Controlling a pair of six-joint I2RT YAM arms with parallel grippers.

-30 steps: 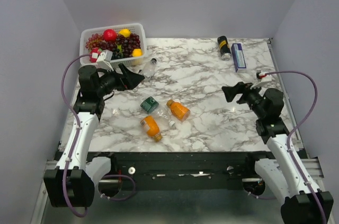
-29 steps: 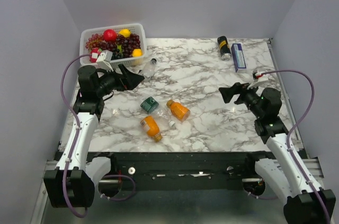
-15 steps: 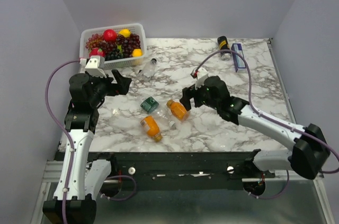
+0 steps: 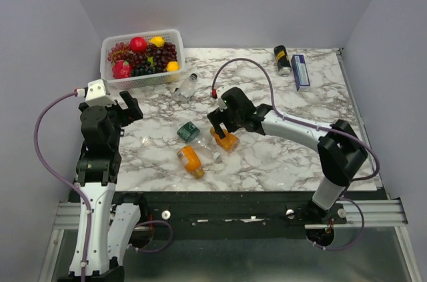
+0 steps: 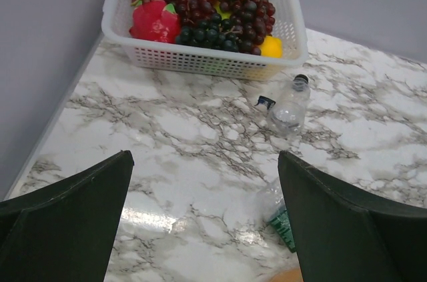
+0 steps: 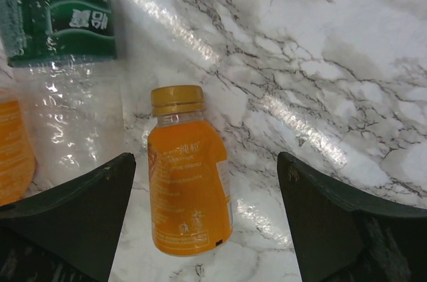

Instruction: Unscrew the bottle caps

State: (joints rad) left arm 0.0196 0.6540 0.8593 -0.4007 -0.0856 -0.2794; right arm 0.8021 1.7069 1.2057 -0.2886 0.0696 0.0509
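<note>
White-and-grey marble covers your counter (image 4: pixel 287 155), with pale walls on three sides.

Closest to you, a juice bottle (image 4: pixel 191 161) lies on its side, left of centre. Just beyond it lies a clear bottle with a green label (image 4: pixel 189 132), also on its side. It sits between that first bottle and a second juice bottle (image 4: pixel 228 140) to the right.

Your right end effector (image 4: pixel 221 125) hangs over the second juice bottle with its jaws spread wide and nothing clamped. From the right wrist you see this bottle lengthwise between the two fingers, its orange cap (image 6: pixel 176 97) screwed on and pointing away from the camera. Bare marble shows between the bottle and the right-hand finger. The other finger does not touch it either.

Your left end effector (image 4: pixel 131 109) sits further left and is raised off the counter. Its jaws are fully apart and empty.

Beyond it, the other clear bottle (image 5: pixel 289 105) lies just in front of the basket (image 5: pixel 200 62), its dark cap (image 5: pixel 301 82) on and pointing toward the back wall. The white basket in the far left corner holds grapes and other fruit.

At the far right edge, a black can (image 4: pixel 281 59) lies beside a blue box (image 4: pixel 300 71), well apart from the bottles.
</note>
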